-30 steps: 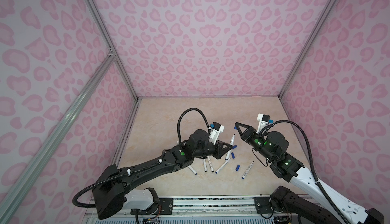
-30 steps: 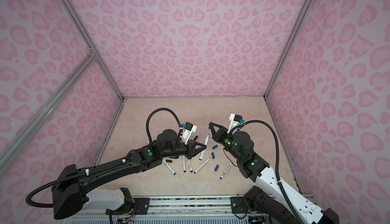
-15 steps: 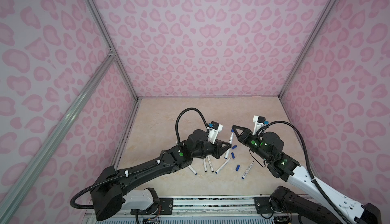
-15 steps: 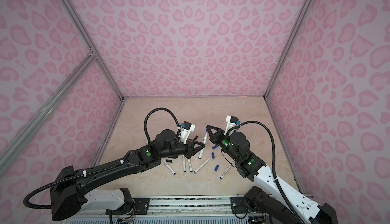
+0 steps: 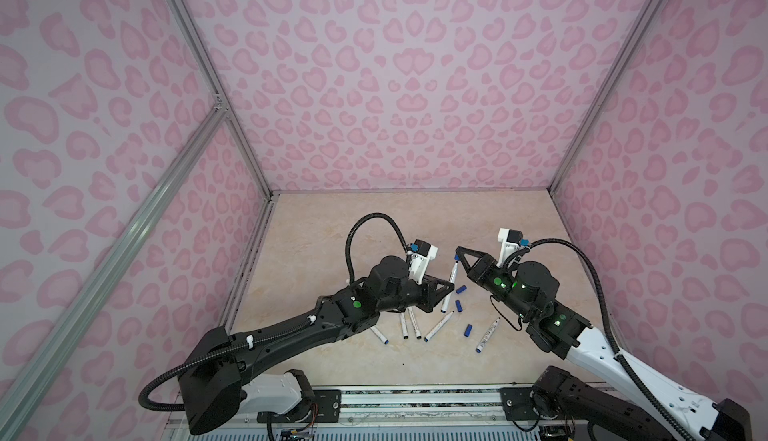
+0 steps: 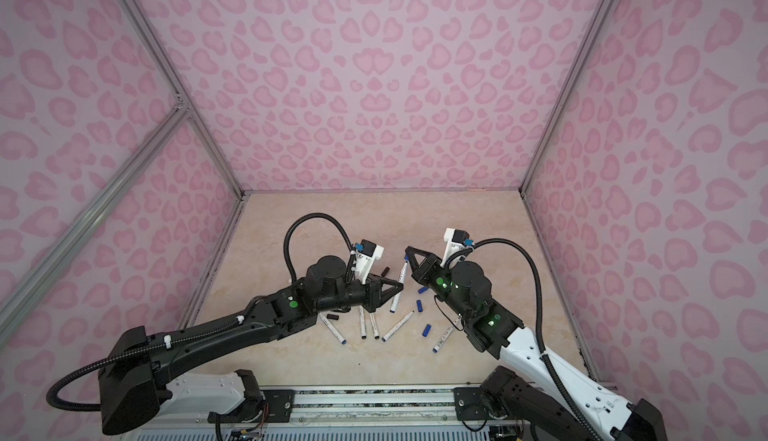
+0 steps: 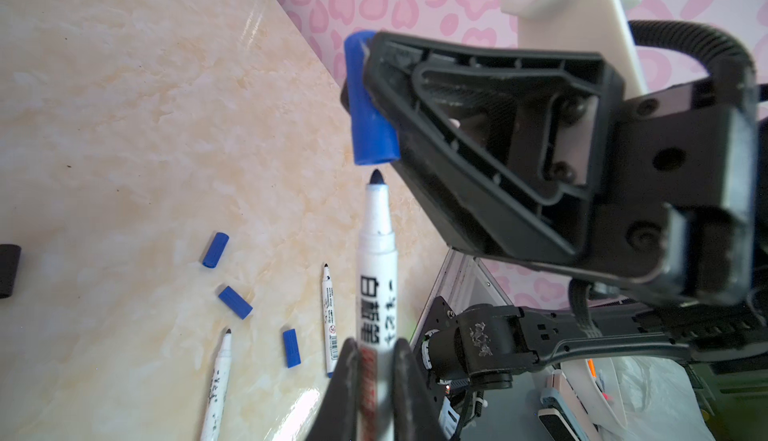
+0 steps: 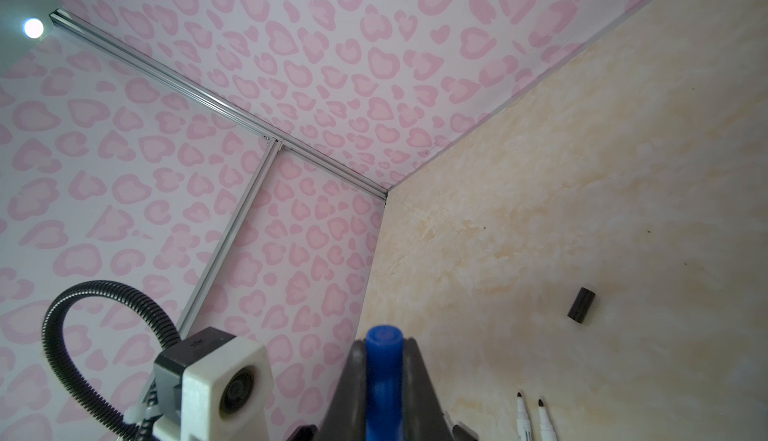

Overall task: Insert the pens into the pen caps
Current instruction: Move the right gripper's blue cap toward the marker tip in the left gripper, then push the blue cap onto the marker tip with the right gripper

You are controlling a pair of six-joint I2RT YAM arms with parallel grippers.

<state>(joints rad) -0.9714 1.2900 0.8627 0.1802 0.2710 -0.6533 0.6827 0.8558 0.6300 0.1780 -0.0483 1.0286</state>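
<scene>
Two grips: your left gripper (image 7: 376,358) clamps a pen (image 7: 377,252), your right gripper (image 8: 384,347) a blue cap (image 8: 384,380).
Pen tip just short of cap mouth, not in.

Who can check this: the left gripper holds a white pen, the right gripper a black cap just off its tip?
The cap in the right gripper is blue, not black; the left wrist view shows it. The left gripper does hold a white pen, its tip just short of the cap.
</scene>
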